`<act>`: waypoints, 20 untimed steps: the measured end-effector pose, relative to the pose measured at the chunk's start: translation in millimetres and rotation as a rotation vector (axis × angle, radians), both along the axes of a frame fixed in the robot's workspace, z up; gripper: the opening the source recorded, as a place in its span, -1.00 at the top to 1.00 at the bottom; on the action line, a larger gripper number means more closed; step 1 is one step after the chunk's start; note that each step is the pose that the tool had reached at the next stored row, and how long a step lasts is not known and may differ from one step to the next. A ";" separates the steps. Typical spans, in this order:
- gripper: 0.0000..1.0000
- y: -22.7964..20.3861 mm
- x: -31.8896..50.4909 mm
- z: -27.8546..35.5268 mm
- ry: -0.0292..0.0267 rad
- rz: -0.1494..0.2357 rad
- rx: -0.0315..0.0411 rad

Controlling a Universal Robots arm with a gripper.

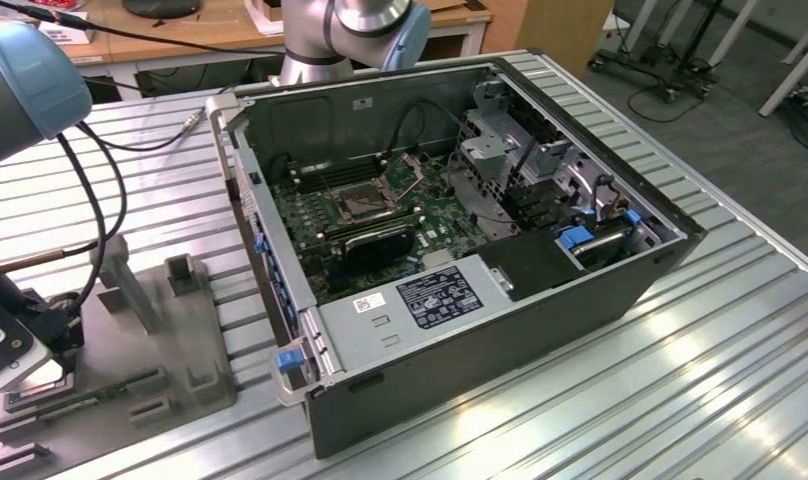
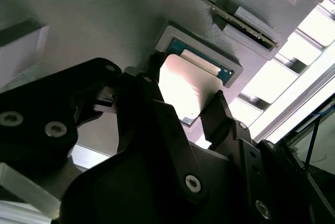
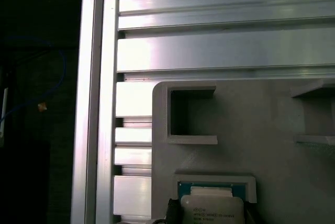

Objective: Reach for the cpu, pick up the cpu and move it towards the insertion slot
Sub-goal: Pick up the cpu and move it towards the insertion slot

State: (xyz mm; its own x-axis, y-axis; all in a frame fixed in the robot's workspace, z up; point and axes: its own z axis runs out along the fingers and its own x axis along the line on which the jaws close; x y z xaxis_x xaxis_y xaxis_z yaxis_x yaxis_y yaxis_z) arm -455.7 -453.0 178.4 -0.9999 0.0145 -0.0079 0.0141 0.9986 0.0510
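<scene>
Reach done, grasp in hand: gripper [image 2: 184, 89] straddles the cpu [image 2: 180, 77] in its fixture [image 2: 104, 25], jaws half open, stopped against the cpu's edges.

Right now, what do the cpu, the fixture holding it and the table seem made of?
The cpu: silvery metal lid, smooth, throwing glare; its thin green rim looks like circuit board. The fixture: matte grey, no shine, probably plastic. The table: ribbed slats with bright streaky reflections, likely bare aluminium.
</scene>
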 end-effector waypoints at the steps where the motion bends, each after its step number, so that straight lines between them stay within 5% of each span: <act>1: -0.09 0.0 0.0 0.0 0.0000 0.000 0.0000; 9: -0.09 0.0 0.1 0.6 0.0000 0.000 -0.0001; 16: -0.09 0.0 0.1 11.3 -0.0001 0.000 -0.0001; 20: -0.09 0.0 0.1 11.6 -0.0002 0.000 0.0000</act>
